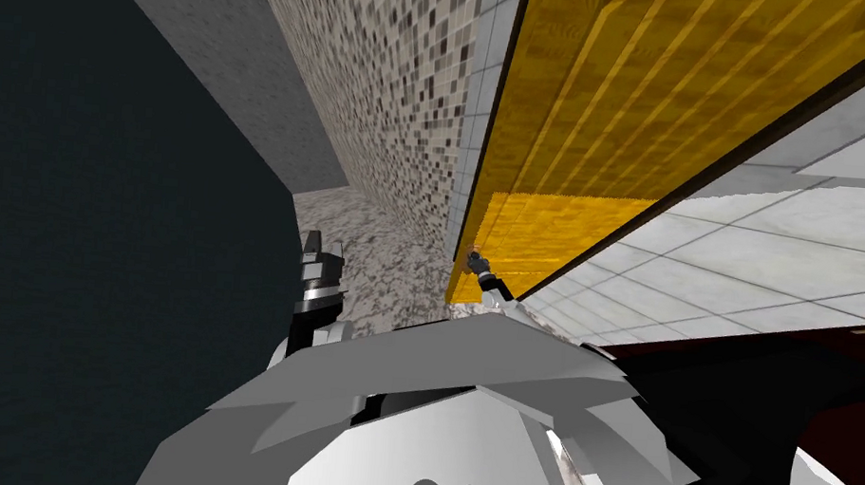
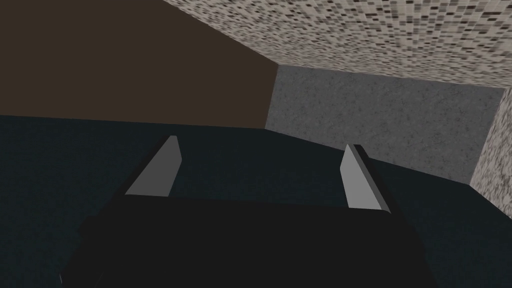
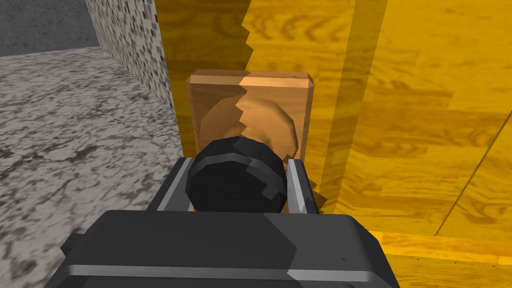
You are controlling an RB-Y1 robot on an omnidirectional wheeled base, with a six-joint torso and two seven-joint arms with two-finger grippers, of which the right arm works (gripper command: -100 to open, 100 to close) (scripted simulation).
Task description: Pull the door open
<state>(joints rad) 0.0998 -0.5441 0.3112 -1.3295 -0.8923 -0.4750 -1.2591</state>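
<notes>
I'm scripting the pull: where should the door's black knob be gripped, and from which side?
Clamp the round black knob across its sides, coming straight at the door: it stands proud of its brown plate, as the right end effector grips it.

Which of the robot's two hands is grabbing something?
The right gripper: its fingers press both sides of the black knob on the yellow door. The left gripper stands open, with nothing between its fingers.

Bright light falls on the yellow door (image 3: pixel 425 125); a jagged-edged shadow splits its plate (image 3: pixel 272 100), and the dark wall (image 1: pixel 89 230) lies dim.
</notes>
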